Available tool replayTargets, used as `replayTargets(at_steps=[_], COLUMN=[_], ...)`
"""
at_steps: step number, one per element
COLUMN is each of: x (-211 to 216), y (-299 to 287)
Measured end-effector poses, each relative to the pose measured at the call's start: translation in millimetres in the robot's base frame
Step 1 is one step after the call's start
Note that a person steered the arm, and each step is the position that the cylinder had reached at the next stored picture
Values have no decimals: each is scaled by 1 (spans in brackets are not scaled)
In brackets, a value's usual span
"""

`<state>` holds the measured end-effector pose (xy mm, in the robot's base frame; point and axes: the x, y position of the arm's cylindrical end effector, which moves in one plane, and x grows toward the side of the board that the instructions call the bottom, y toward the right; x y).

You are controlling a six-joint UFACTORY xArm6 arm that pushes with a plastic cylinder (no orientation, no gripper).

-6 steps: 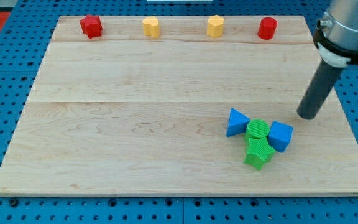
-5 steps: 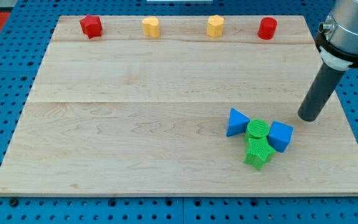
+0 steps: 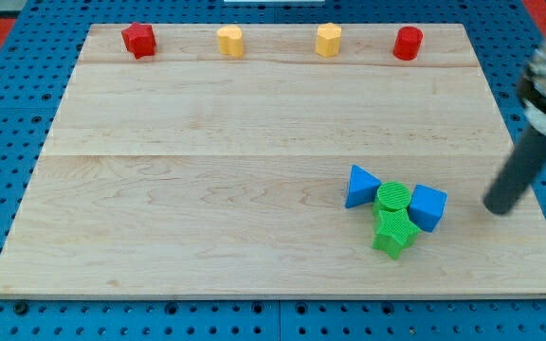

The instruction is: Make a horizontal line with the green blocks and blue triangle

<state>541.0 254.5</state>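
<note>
A blue triangle (image 3: 359, 186) lies at the lower right of the wooden board (image 3: 207, 189). Touching its right is a green round block (image 3: 393, 198). A green star-shaped block (image 3: 393, 232) sits just below the round one, touching it. A blue cube (image 3: 428, 206) touches the green round block on its right. My tip (image 3: 500, 206) rests on the board to the right of the blue cube, apart from it by a clear gap.
Along the view's top edge stand a red star-like block (image 3: 138, 40), a yellow heart-shaped block (image 3: 230, 41), a yellow hexagonal block (image 3: 328, 40) and a red round block (image 3: 408, 43). The board's right edge is close to my tip.
My tip has moved to the right and toward the view's bottom, away from the cluster. The blocks have not moved.
</note>
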Motion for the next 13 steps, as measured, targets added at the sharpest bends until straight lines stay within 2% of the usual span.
replayTargets(at_steps=[1,3,4,5,6,7,9,10,11,12,13], x=[11,-7,10,51,22,-15,-39,-10,6,-10,-25], y=[-10,-74,-61,-69,-108,-118,-101,-103,-143,-198,-209])
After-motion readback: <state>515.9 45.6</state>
